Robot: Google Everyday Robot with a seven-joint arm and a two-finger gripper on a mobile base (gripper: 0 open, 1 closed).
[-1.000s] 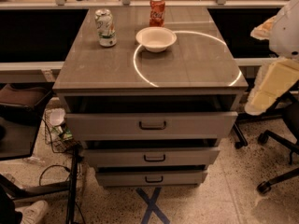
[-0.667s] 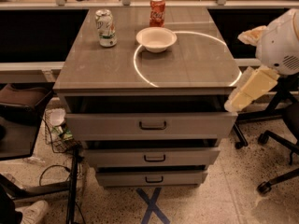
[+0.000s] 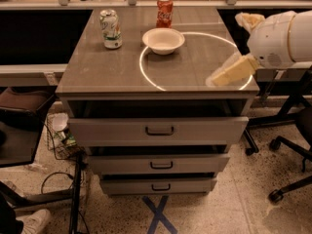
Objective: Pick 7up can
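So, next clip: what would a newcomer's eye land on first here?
First, the bright ring of light on the grey cabinet top, and the bulky white robot arm at the right, its gripper over the top's front right corner. Next, the 7up can standing back left, the red soda can at the back middle, and the white bowl just in front of it.

A grey drawer cabinet (image 3: 107,72) bears a white bowl (image 3: 163,40) on the upper left arc of a bright ring of light (image 3: 141,65) – a red-orange soda can (image 3: 164,11) stands upright just behind the bowl. The ring's right arc passes under the gripper (image 3: 229,73) near the front right corner. Three handled drawers (image 3: 158,129) sit below; a blue tape cross (image 3: 158,216) marks the speckled floor, with a chair base (image 3: 287,145) to the right
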